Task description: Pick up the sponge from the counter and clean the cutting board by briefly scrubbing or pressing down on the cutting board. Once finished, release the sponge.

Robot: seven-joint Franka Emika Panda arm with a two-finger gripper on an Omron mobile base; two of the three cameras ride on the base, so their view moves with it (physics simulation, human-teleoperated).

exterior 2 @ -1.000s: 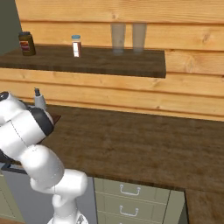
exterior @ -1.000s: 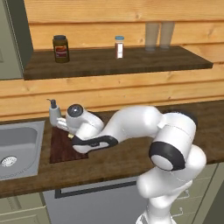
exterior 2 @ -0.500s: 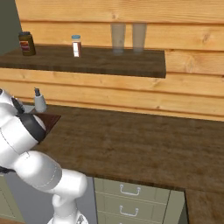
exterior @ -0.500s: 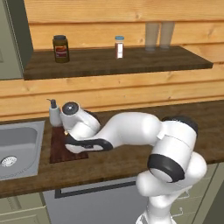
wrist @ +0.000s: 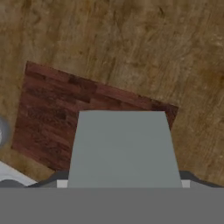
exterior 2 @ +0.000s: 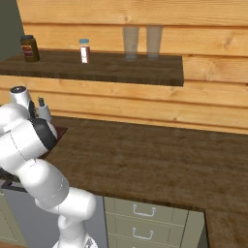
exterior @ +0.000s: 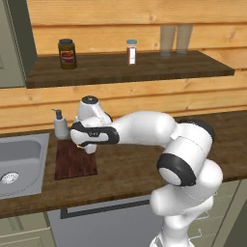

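Since the earlier frame the arm has lifted: the hand sat low on the cutting board [exterior: 75, 161], now it hangs above the board's far edge. Gripper [exterior: 89, 148] is clamped on the sponge [wrist: 124, 148]; in the hand view its grey-blue face sits between the jaws, over the board's near half. From the left base view a yellow sliver shows under the hand. Board lies flat on the counter [exterior 2: 160, 160], soap dispenser [exterior: 60, 125] just behind its far-left corner, sink [exterior: 19, 164] just left of it. Shelf [exterior: 125, 70] above the board carries a jar [exterior: 67, 53], a small bottle [exterior: 131, 51] and two glasses [exterior: 174, 38].
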